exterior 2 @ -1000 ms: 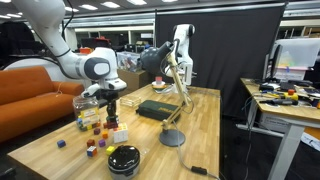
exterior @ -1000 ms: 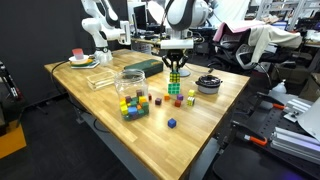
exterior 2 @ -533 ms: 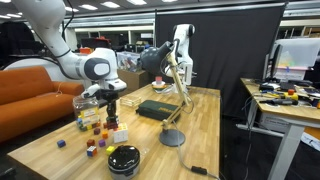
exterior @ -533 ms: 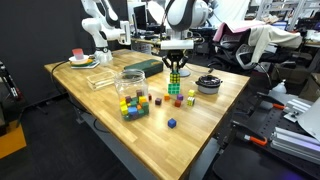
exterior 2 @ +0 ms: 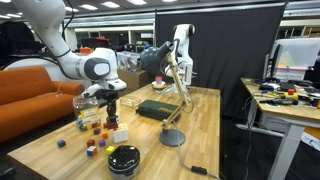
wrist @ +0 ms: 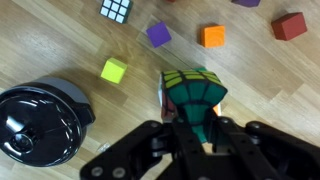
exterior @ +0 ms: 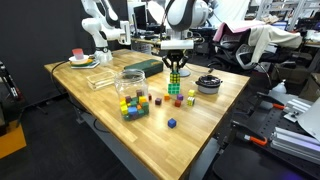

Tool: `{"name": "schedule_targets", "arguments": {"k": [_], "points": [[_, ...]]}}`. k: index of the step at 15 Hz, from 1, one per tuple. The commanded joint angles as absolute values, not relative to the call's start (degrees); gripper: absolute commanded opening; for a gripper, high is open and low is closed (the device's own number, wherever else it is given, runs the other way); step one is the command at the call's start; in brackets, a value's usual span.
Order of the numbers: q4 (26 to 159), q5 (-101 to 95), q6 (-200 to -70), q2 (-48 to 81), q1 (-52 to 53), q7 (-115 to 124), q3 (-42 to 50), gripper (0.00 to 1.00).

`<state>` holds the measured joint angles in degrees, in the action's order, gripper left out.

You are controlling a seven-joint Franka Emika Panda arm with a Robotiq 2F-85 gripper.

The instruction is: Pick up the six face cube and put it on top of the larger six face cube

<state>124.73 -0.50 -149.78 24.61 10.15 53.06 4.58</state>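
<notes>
Placing the six face cube [wrist: 195, 97] on the larger six face cube [exterior: 176, 100]: the claw [wrist: 197, 128] is clamped on the smaller cube, one finger against each side. In the first exterior view it holds the cube directly above the larger one, which stands on the counter [exterior: 205, 125]; whether the two cubes already touch cannot be told. To finish well, the arm should probably lower straight down until the faces meet flat, keeping the edges of the two cubes parallel and centred. The fingers should then part only a little and lift vertically, since any sideways drag could tip the stack. A tiny yellow-green cube [wrist: 114, 70] and a black round container [wrist: 40, 110] lie near the stack but apart from it, so the descent looks unobstructed. In the wrist view the held cube shows a top face of green tiles in a dark grid, with a yellowish row along the far edge. A sliver of red and white beside it may belong to either cube. Its faces look hard and smooth, so it is likely to slide if set down off-level. The larger cube [exterior 2: 118, 135] looks paler, green and whitish.
</notes>
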Motion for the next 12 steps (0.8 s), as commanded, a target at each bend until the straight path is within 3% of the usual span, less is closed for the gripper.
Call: {"name": "schedule_targets", "arguments": {"k": [1, 11, 12], "points": [[123.67, -0.40, -148.98, 25.18, 10.20, 52.86, 5.03, 0.05], [118.95, -0.07, -148.68, 29.70, 10.07, 52.47, 5.63, 0.05], [118.41, -0.13, -148.41, 30.00, 10.13, 52.65, 5.79, 0.23]]}}
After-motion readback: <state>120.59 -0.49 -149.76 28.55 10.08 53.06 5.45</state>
